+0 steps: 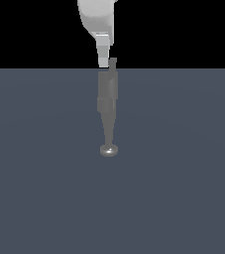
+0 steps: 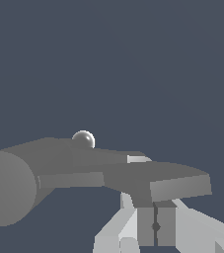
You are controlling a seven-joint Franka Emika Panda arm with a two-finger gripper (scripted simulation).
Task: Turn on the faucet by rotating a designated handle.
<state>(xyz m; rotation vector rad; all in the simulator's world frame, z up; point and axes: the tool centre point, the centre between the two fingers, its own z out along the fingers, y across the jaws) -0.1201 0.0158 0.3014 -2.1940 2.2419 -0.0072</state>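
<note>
The faucet [image 1: 107, 99] is a grey fixture seen end-on in the exterior view, tapering down to a shiny rounded knob [image 1: 109, 150]. Its handle [image 1: 113, 63] shows only as a small grey stub at the top, right beside my white gripper [image 1: 103, 59], which comes down from above. In the wrist view the faucet's cylindrical body [image 2: 12, 190] is close by, and the handle [image 2: 172, 183] sticks out from it as a flat lever. It lies across my gripper [image 2: 155, 217] and hides the tips. The fingers [image 2: 145, 225] meet at a thin seam, shut on nothing.
A flat blue-grey floor [image 1: 183, 173] spreads around the faucet on all sides. Nothing else stands on it. Beyond its far edge the exterior view is black.
</note>
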